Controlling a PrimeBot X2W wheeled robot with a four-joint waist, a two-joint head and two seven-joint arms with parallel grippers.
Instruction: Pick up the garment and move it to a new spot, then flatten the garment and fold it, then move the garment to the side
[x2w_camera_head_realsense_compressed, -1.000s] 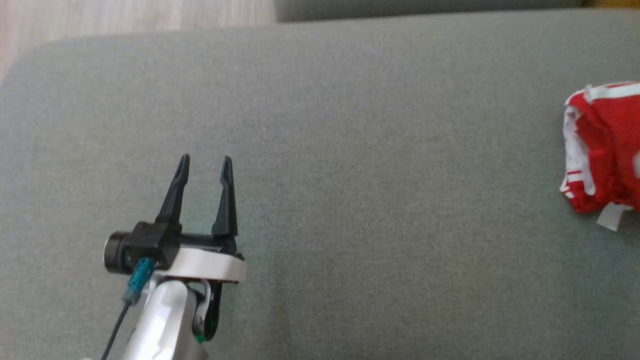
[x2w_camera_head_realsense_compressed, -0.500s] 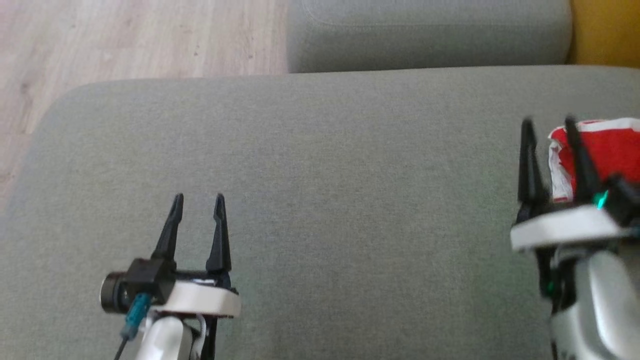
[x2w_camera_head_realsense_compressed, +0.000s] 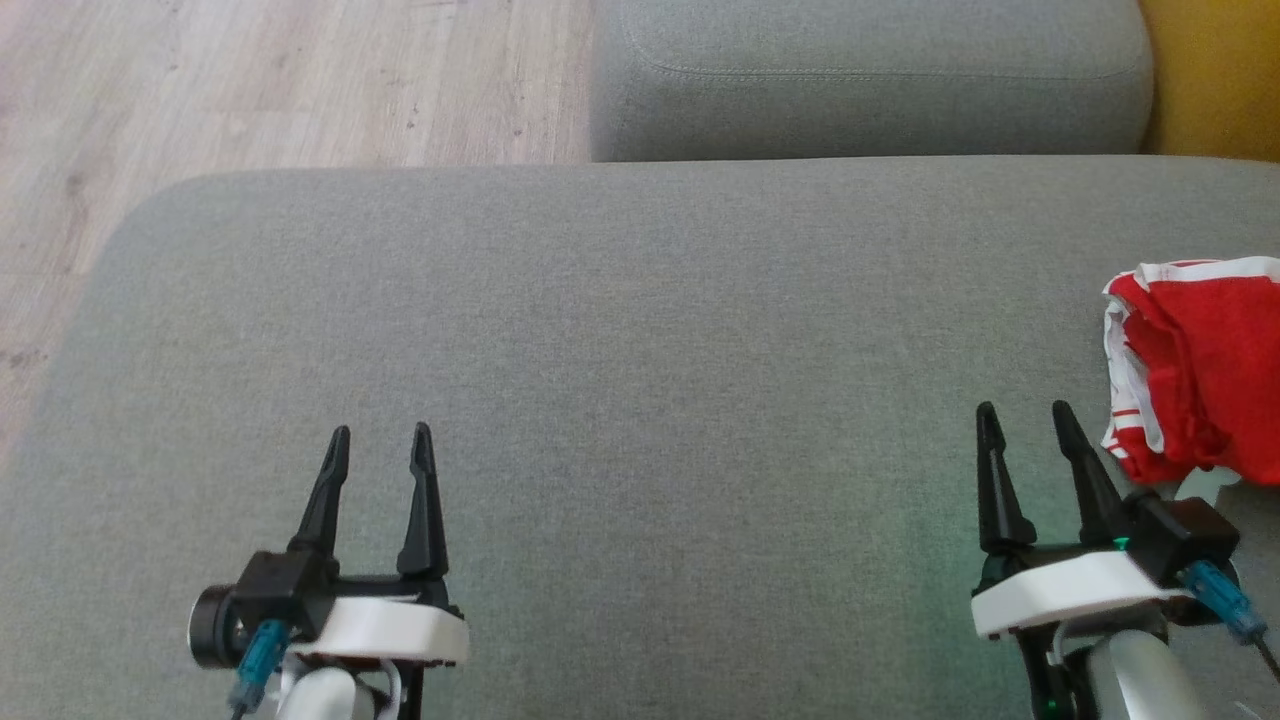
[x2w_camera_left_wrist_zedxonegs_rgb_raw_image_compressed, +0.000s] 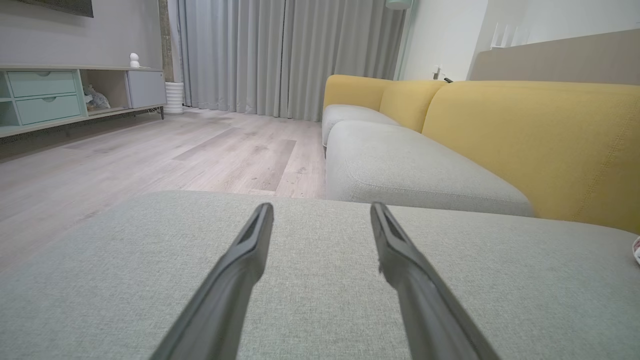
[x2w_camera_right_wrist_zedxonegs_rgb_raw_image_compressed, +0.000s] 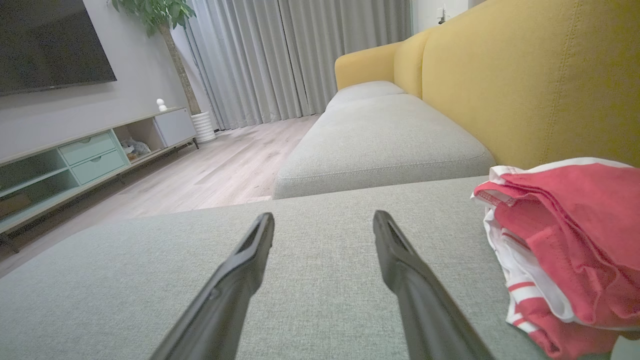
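Observation:
A folded red garment with white trim (x2w_camera_head_realsense_compressed: 1205, 365) lies at the right edge of the grey cushion (x2w_camera_head_realsense_compressed: 640, 330); in the right wrist view the garment (x2w_camera_right_wrist_zedxonegs_rgb_raw_image_compressed: 570, 250) sits just right of my fingers. My right gripper (x2w_camera_head_realsense_compressed: 1025, 412) hovers open and empty at the lower right, a short way left of the garment and not touching it. Low on the left, my left gripper (x2w_camera_head_realsense_compressed: 380, 435) is open too, with nothing between its fingers. A sliver of the garment (x2w_camera_left_wrist_zedxonegs_rgb_raw_image_compressed: 636, 250) peeks in at the far right of the left wrist view.
Beyond the cushion stands a second grey seat (x2w_camera_head_realsense_compressed: 870, 80) with a yellow sofa back (x2w_camera_head_realsense_compressed: 1215, 80) to its right. Wooden floor (x2w_camera_head_realsense_compressed: 250, 90) lies past the cushion's left and far edges. A TV console (x2w_camera_right_wrist_zedxonegs_rgb_raw_image_compressed: 85, 155) stands across the room.
The head camera has tilted up and shifted, bringing the floor and far seat into view. My right gripper has pulled back from beside the garment to the lower right.

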